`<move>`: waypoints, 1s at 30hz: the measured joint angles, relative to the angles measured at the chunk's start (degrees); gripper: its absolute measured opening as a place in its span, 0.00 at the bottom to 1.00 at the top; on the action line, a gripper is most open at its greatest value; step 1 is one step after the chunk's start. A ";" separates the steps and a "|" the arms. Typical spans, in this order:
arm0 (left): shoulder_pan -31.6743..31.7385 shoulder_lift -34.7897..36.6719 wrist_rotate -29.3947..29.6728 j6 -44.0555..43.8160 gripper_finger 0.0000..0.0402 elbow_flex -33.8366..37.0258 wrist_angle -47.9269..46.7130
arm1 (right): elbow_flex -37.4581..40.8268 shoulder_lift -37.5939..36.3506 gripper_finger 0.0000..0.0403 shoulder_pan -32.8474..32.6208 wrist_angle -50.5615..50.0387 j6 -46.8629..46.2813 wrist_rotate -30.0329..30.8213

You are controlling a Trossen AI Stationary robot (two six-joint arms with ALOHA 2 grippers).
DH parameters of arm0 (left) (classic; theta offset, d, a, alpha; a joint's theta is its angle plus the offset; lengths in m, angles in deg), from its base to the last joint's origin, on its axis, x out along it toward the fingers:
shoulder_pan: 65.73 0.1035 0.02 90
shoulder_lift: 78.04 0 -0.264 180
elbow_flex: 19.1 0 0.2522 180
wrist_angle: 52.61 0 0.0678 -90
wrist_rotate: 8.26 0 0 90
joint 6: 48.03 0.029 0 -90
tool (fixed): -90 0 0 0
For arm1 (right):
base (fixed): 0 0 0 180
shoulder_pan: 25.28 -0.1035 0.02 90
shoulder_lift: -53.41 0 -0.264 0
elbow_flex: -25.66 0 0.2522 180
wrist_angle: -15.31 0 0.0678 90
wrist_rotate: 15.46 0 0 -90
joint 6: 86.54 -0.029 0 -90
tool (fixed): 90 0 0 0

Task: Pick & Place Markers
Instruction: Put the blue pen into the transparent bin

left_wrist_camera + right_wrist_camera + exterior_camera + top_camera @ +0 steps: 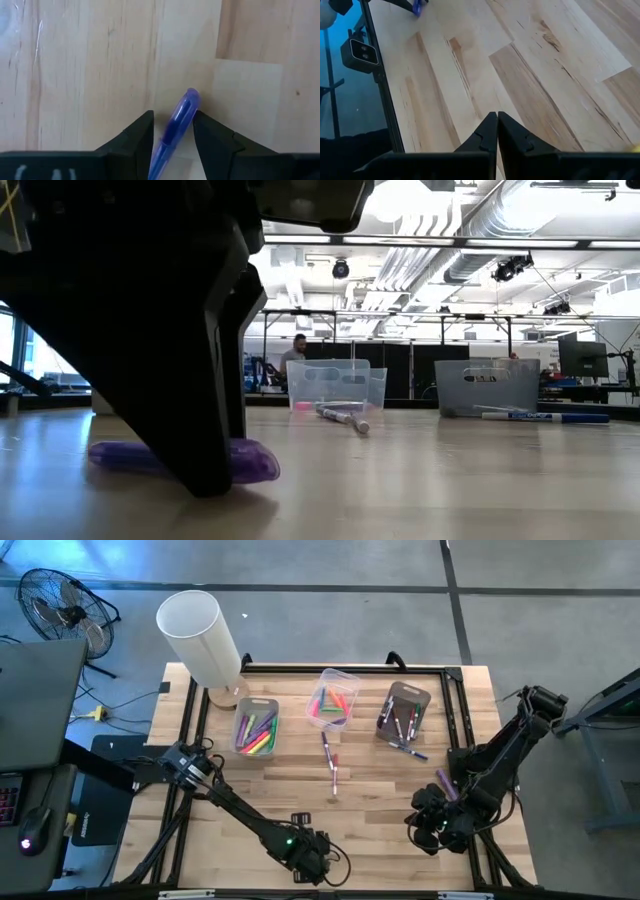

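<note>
Three bins: a row along the far edge of the bench (300, 790), each holding markers.
Left hand (312, 858): low at the near edge of the bench, near the middle; its two dark fingers (140, 135) stand slightly apart on either side of a purple marker (177, 125), touching or very nearly touching its sides. In the low view this marker (250, 460) lies flat on the wood under the dark finger.
Left bin (256, 726): clear, toward the far-left corner, filled with pink, yellow, green and red markers (258, 734).
White cylinder (200, 638): tall, standing at the far-left corner just beside the left bin.
Middle bin (333, 697): clear, tilted out of line with the others, holding pink, green and red markers (330, 705).
Loose markers, middle (330, 758): two lie end to end on the bare wood just in front of the middle bin, running toward the near edge.
Right bin (404, 710): grey, holding a few dark and pale markers (402, 720).
Loose marker, right (410, 749): blue, lying just in front of the right bin.
Right hand (432, 825): near the near-right corner, above bare wood; its fingers (487, 135) are pressed together with nothing between them.
Purple marker by the right arm (444, 784): seen beside the arm, toward the right edge of the bench.
</note>
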State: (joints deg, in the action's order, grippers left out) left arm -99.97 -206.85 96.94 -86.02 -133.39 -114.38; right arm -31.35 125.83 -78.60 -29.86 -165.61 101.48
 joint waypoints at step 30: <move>9.98 -0.04 -16.99 1.37 0.12 -0.88 -0.29 | -0.04 0.00 0.00 0.00 0.45 0.01 3.16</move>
State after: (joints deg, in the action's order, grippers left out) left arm -89.99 -206.89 79.95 -84.65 -134.28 -114.67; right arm -31.39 125.83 -78.60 -29.41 -165.60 104.64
